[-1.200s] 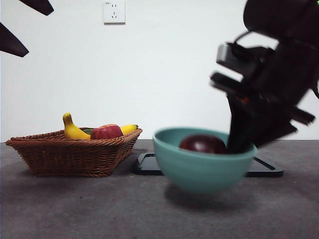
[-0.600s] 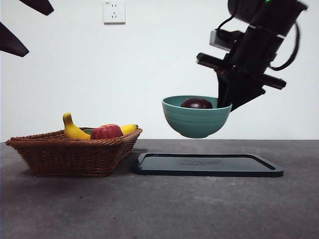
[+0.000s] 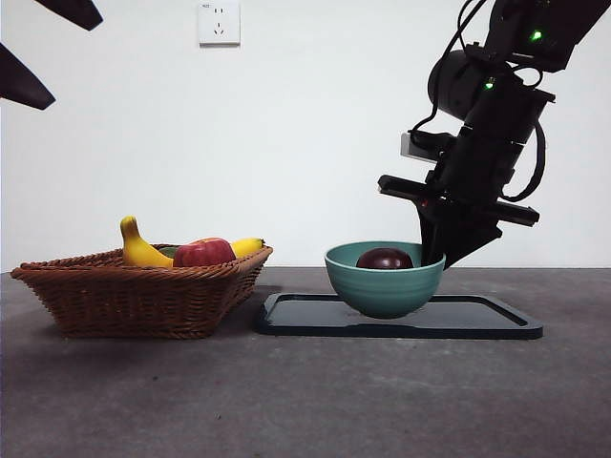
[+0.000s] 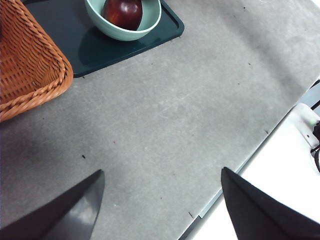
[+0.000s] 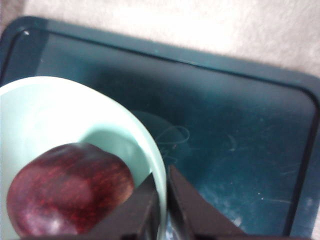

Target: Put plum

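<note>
dark maroon and glossy, the plum [image 3: 385,259] lies inside the teal bowl [image 3: 385,286], and the bowl hangs just above the black tray [image 3: 477,320] beside the wicker basket [image 3: 134,296] of fruit. the right gripper [image 5: 161,200] pinches the bowl's rim, jaws pressed together on the wall. the left gripper [image 4: 160,210] waits well apart, jaws spread and empty. the placing looks all but done; what seems left is lowering the bowl the last bit onto the tray, letting go of the rim and lifting clear.

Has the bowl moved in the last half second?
Yes. The bowl, with the plum inside and the right gripper pinching its rim, has come down from mid-air to just above the tray.
</note>
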Robot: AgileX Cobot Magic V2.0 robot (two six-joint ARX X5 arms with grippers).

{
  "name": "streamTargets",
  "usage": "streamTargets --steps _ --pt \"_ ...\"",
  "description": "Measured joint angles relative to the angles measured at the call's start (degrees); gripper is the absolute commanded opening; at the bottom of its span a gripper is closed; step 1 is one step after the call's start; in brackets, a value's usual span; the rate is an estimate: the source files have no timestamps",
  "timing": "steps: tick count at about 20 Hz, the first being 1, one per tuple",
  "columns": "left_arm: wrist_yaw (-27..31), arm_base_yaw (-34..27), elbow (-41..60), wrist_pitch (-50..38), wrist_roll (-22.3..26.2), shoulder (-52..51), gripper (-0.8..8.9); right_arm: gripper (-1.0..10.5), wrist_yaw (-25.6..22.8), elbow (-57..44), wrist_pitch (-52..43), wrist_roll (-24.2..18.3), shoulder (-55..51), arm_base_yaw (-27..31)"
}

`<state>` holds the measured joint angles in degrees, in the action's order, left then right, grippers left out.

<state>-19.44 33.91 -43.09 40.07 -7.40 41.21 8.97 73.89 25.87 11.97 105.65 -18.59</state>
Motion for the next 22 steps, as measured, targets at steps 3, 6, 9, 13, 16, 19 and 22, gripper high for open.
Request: streamTargets --steps 3,6,9,13,16,19,22 --pt "0.0 -0.02 0.0 0.0 0.0 0.02 3.74 0.1 0.0 0.0 0.46 0.0 0.37 0.02" --pt "0.0 -0.02 0.0 0.0 0.0 0.02 3.74 0.4 0.0 0.0 0.48 -0.09 0.37 0.02" --pt "0.0 -0.02 0.0 0.0 0.0 0.02 3.74 2.1 0.07 0.0 0.57 -0.13 0.37 0.02" --pt "0.0 0.0 0.0 0.0 0.0 0.02 3.74 2.2 -0.09 0.02 1.11 -0.11 0.37 0.02" --pt "0.0 -0.02 0.0 0.0 0.0 0.02 3.74 2.2 -0.33 0.02 1.81 0.07 -0.96 0.72" --pt "0.0 0.0 0.0 0.0 0.0 0.02 3.74 2.2 -1.33 0.04 2.54 0.0 -8.09 1.29" --pt "0.0 -0.02 0.0 0.0 0.0 0.02 3.74 2.2 -1.33 0.55 6.38 -0.72 -17.0 1.51"
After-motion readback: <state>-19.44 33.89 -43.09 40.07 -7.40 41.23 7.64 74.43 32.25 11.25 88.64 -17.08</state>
